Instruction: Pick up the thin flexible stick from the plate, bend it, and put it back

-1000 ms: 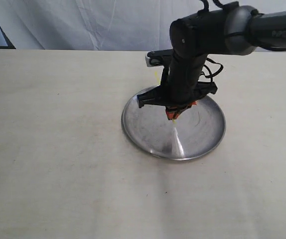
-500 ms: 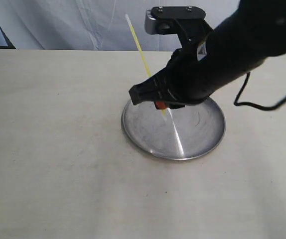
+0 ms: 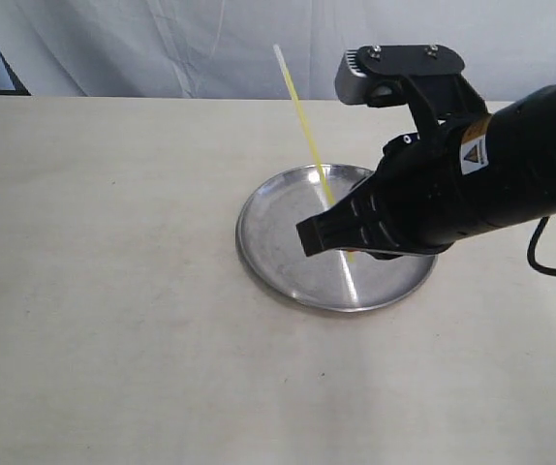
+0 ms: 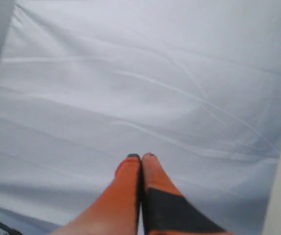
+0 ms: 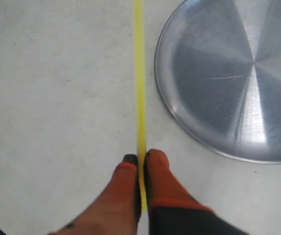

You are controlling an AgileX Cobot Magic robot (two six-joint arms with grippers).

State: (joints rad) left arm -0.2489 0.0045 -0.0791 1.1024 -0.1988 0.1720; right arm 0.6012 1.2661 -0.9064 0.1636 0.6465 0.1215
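The thin flexible stick (image 3: 305, 126) is a straight yellow strand, lifted off the plate and slanting up toward the back left. My right gripper (image 5: 140, 156) is shut on the stick (image 5: 139, 73) near its lower end, which pokes back between the orange fingers (image 5: 157, 174). In the exterior view the black right arm (image 3: 452, 184) covers those fingers and the right part of the round silver plate (image 3: 263, 242). In the right wrist view the plate (image 5: 214, 78) holds nothing. My left gripper (image 4: 141, 156) is shut on nothing and faces white cloth; it is outside the exterior view.
The plate sits on a beige table (image 3: 113, 310). A white cloth backdrop (image 3: 162, 48) hangs behind the table's far edge. A black cable (image 3: 554, 266) trails from the right arm at the right side.
The right arm has risen from the plate and swung right and nearer the camera, carrying the stick. The stick went from mostly hidden low to slanting high above the plate.
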